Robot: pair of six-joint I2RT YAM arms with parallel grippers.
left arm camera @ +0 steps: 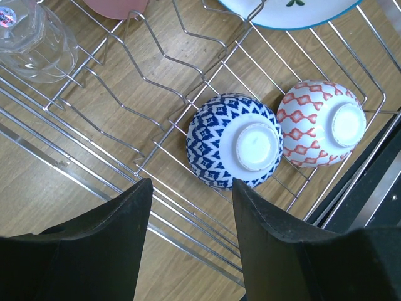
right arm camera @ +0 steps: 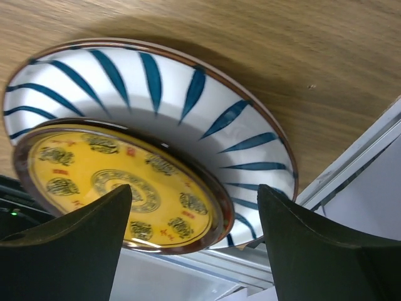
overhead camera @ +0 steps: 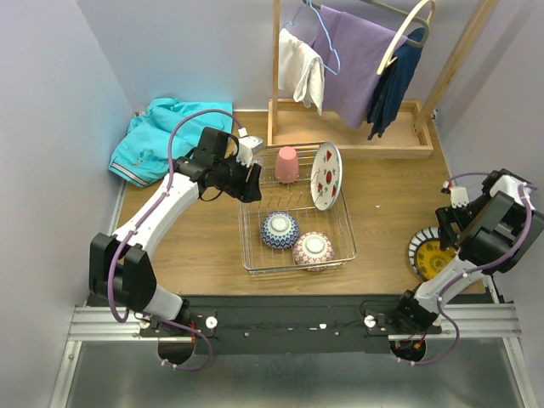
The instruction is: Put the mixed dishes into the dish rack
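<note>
Overhead, the dish rack (overhead camera: 340, 225) sits at frame centre on the wooden table (overhead camera: 391, 204). In its upper part are the pink cup (overhead camera: 287, 164), mouth down, and the white plate with red fruit motifs (overhead camera: 326, 176), standing on edge. In its lower part the blue-patterned bowl (overhead camera: 279, 229) and pink-patterned bowl (overhead camera: 314, 249) lie inverted, side by side. The left gripper (overhead camera: 252, 177) hangs over the rack's upper-left corner. At the right edge the right gripper (overhead camera: 448, 228) hangs above the yellow plate (overhead camera: 435, 255), which is stacked on the striped-rim plate (overhead camera: 415, 246), both outside the rack. A wooden clothes rack (overhead camera: 357, 127) stands at the top and a teal garment (overhead camera: 166, 136) lies at upper left. In the left wrist view, both fingers (left arm camera: 94, 251) stand apart with nothing between them; the small clear glass (left arm camera: 34, 41) rests on the rack wires at upper left, and both bowls lie right of centre. In the right wrist view, the fingers (right arm camera: 69, 251) are likewise spread and hold nothing, with the stacked plates filling the frame behind them; contact cannot be determined.
</note>
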